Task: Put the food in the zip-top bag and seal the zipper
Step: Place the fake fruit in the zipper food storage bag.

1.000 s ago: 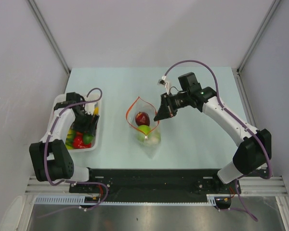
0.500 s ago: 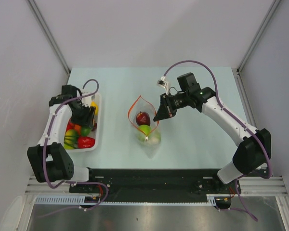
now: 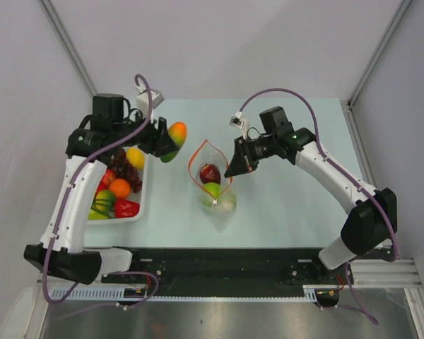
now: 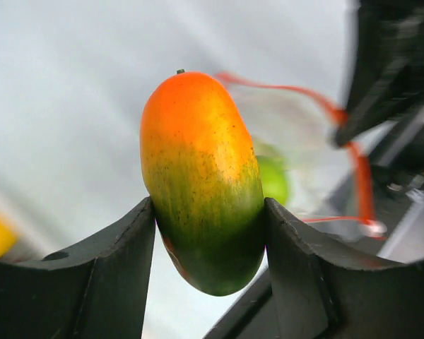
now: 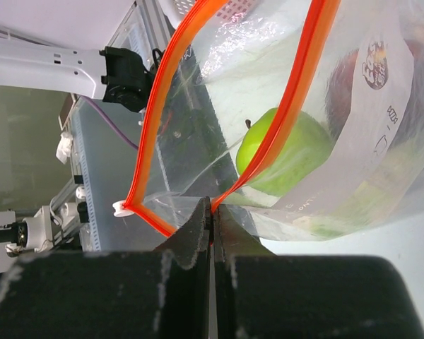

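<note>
My left gripper [image 3: 168, 143] is shut on an orange-and-green toy mango [image 3: 174, 140] and holds it in the air between the white tray and the bag; the mango fills the left wrist view [image 4: 201, 180]. The clear zip-top bag [image 3: 213, 185] lies mid-table with its orange-red zipper [image 3: 191, 161] spread open. Inside are a red piece [image 3: 210, 173], a green apple [image 3: 212, 191] and a pale lump. My right gripper [image 3: 234, 170] is shut on the bag's right zipper edge [image 5: 283, 120], holding the mouth open. The apple shows through the plastic [image 5: 286, 152].
A white tray [image 3: 144, 201] at the left holds dark grapes [image 3: 126, 171], a yellow piece, an orange piece [image 3: 119, 187], a red piece [image 3: 126, 207] and a green-yellow one. Grey walls enclose the table on three sides.
My left gripper has risen out of the tray with the mango in it and swung right toward the bag. The right gripper and bag have not moved.
</note>
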`<state>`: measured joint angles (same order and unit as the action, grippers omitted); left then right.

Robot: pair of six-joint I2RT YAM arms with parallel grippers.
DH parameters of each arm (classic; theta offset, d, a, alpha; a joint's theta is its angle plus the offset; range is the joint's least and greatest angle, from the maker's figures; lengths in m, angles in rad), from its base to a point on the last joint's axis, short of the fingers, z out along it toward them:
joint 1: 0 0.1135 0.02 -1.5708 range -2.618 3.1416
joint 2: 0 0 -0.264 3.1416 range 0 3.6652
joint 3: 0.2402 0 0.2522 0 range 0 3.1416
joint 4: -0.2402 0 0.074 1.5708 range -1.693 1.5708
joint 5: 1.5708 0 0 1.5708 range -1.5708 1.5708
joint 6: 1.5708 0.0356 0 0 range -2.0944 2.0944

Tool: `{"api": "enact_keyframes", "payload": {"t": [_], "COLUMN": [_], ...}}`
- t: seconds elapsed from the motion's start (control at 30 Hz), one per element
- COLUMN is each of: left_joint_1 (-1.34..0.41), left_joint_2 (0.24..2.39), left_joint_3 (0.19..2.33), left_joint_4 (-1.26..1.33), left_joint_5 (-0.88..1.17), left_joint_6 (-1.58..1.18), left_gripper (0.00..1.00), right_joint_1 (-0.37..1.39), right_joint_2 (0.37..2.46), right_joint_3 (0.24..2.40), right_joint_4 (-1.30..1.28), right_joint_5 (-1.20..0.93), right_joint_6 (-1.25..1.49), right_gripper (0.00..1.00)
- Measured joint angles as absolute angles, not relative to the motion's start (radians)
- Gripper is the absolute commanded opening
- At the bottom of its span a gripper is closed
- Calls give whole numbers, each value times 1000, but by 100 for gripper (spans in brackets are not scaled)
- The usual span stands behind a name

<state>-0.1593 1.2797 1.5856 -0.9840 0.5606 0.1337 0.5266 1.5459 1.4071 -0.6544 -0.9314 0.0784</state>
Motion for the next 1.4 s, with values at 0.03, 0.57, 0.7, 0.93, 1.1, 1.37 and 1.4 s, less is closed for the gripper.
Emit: {"api": "enact_keyframes", "payload": {"t": [0.03, 0.57, 0.7, 0.93, 1.1, 1.37, 1.4], "left_joint_1": [-200, -416, -421, -421, -350, 13, 60], "left_joint_2": [1279, 1372, 1332, 1286, 1263, 1210, 1218], "left_joint_3": [1582, 1358, 1279, 1246, 1303, 1333, 1333], "left_joint_4": [-965, -657, -596, -551, -563, -702, -729], "left_joint_5": [588, 731, 659, 547, 523, 417, 402], "left_joint_6": [106, -263, -284, -287, -266, -39, -1], "left_gripper": [29, 45, 67, 100, 99, 85, 84], "right_joint_1": [527, 529, 524, 510, 507, 506, 506], "right_joint_2": [1546, 1546, 1546, 1549, 1551, 1551, 1551], "right_joint_3": [1407, 1407, 1407, 1407, 1407, 1404, 1404], "right_joint_4": [-653, -640, -637, -623, -622, -624, -624], "right_joint_5": [-931, -928, -927, -936, -936, -931, -931], "right_joint_6": [78, 87, 97, 116, 116, 96, 93], "right_gripper": [0, 0, 0, 0, 0, 0, 0]}}
